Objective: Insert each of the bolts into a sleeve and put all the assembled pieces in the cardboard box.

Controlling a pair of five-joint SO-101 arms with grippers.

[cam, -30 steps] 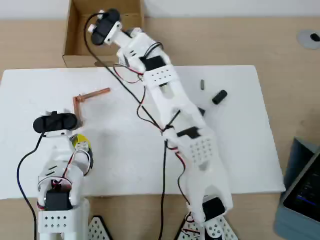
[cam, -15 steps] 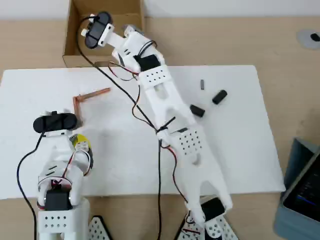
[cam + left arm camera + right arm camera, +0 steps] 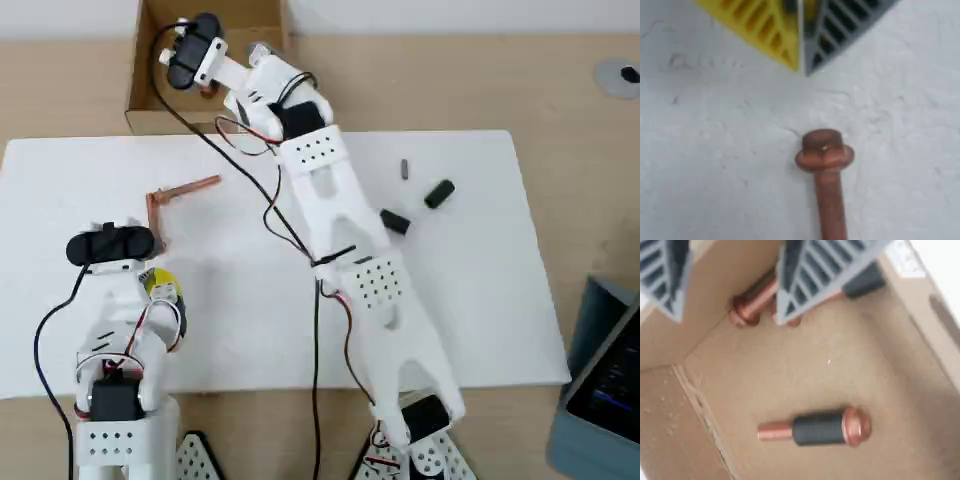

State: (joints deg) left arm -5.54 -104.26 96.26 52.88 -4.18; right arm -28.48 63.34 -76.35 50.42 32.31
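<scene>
Left gripper (image 3: 801, 69), near desk's left edge: fingers closed, empty; bolt (image 3: 825, 160) just off the tips, second bolt (image 3: 190, 187) beside it. Right gripper (image 3: 730, 318) inside cardboard box (image 3: 160, 122), far-left corner: fingers apart over two assembled pieces (image 3: 820, 429), one finger part-hiding one. Two sleeves (image 3: 438, 193) loose right of the arm

Legible text, labels, numbers, signs: none. Dark screen (image 3: 615, 380), right edge of the high view: faint bluish marks, too small to read. Cardboard box (image 3: 160, 122): brown walls, one with a white label, no print readable. Bolt (image 3: 824, 155), on the white surface: a small mark at the centre of the copper-coloured head, not readable as a character.
</scene>
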